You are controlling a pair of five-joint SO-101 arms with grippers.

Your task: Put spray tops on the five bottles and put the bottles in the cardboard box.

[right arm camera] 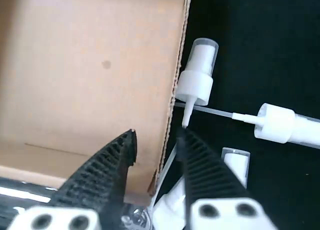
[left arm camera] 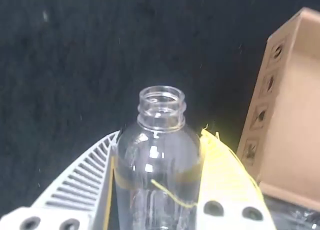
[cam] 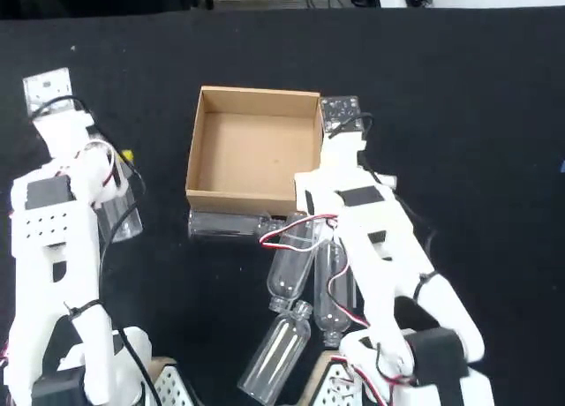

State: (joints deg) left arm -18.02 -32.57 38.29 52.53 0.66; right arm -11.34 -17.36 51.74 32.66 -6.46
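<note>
Black bench (cam: 459, 88): one open bottle (left arm camera: 161, 107) held near the cardboard box (cam: 238, 199).
Our left hand (left arm camera: 161, 134) grips the bottle below its neck, leaving the mouth free; our right hand (right arm camera: 156, 133), parted, hangs over spray tops (right arm camera: 197, 80) beside the box, likely to pick one.

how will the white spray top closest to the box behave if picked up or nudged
Likely very light: the spray top looks like a small hollow plastic piece. Its thin tube seems flexible, so it may bend or swing when lifted. It lies on its side with a round collar, so a nudge could roll or pivot it.
</note>
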